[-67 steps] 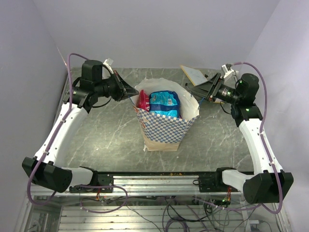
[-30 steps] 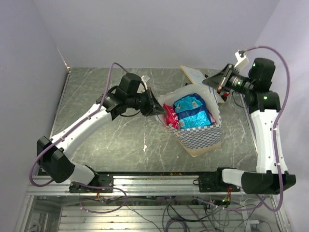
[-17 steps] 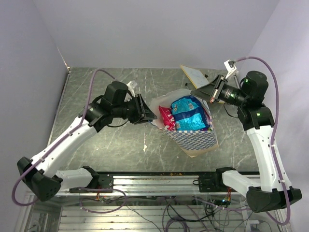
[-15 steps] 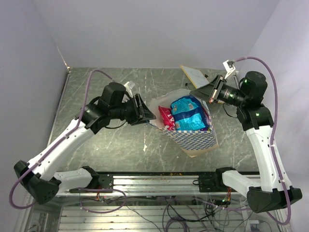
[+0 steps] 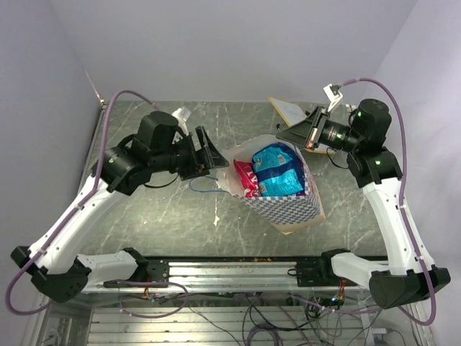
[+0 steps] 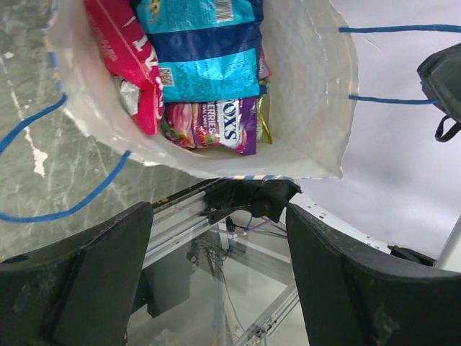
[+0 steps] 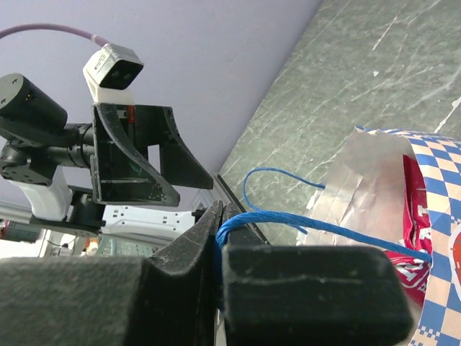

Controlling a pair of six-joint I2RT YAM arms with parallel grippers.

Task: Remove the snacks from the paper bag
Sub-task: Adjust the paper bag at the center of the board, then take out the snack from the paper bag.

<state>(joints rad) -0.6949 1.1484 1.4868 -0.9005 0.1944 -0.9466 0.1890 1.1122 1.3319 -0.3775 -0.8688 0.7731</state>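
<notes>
L gripper (image 5: pixel 216 157), shut at bag rim 1 s ago, now spread wide, holding nothing, backed off to 9 o'clock of paper bag (image 5: pixel 284 205). Its blue string handle (image 5: pixel 205 186) sticks out from bag's rim. R gripper (image 7: pixel 218 216) still pinched tight on 2nd handle (image 7: pixel 288 225) at bag's 12 o'clock. Bag tilted, approx 3 o'clock of table ctr; snacks (image 6: pixel 209 43) still inside.

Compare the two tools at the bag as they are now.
The left tool stands open and empty; the right tool is shut on a blue string handle. The left tool faces the paper bag's mouth from its left side; the right tool sits at its far right rim. Both are black two-finger tools.
</notes>
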